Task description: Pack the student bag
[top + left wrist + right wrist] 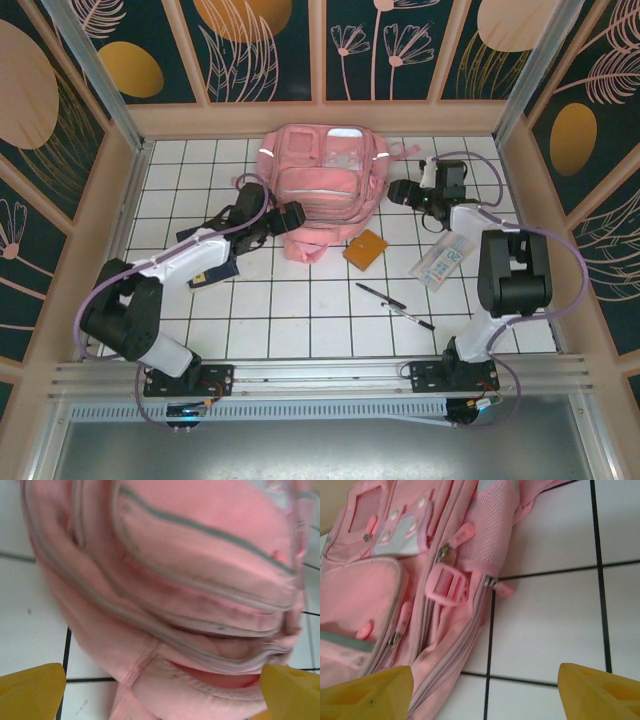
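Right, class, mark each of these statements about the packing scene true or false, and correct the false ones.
1. The student bag lies on the far part of the tiled table. True.
2. Both pens are inside the bag. False: they lie on the tiles, outside it.
3. The orange booklet lies on the tiles beside the bag. True.
4. The left gripper has its jaws clamped on the bag. False: the jaws stand wide open.

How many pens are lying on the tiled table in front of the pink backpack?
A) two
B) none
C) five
A: one dark pen and a second pen lie side by side on the tiled table, on the near side of the pink backpack.
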You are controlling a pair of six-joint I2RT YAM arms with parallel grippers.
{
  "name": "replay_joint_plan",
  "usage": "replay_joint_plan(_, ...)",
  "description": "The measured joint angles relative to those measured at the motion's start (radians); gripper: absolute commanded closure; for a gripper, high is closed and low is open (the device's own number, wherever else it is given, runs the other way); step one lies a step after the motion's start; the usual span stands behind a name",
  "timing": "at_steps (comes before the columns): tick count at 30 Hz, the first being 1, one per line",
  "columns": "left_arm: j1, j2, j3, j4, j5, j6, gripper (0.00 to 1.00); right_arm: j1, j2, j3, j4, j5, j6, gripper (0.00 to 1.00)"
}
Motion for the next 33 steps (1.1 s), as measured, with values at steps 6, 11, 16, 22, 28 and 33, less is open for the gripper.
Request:
replay_joint_plan(6,-0.015,0.124,0.009,-0.065,-0.042,-0.129,0.17,-0.076,0.181,0.107,0.073,-0.127,0.034,0.31)
replay_joint_plan(11,-0.018,0.137,0.033,-0.096,-0.093,-0.161,0.38,-0.082,0.32,0.192,0.089,-0.237,0.035,0.38)
replay_joint_plan(16,-0.018,0.124,0.009,-0.098,-0.145,-0.161,0.63,-0.079,0.385,0.22,0.108,-0.333,0.031,0.46)
replay_joint_plan(22,-0.015,0.095,0.003,-0.121,-0.176,-0.1,0.99,-0.042,0.402,0.222,0.117,-0.42,-0.005,0.58)
replay_joint_plan(28,0.03,0.04,0.045,-0.217,-0.195,-0.016,1.0,-0.003,0.406,0.216,0.093,-0.434,-0.055,0.58)
replay_joint_plan(33,0.09,-0.047,0.094,-0.286,-0.189,0.043,1.0,0.01,0.404,0.214,0.079,-0.43,-0.09,0.6)
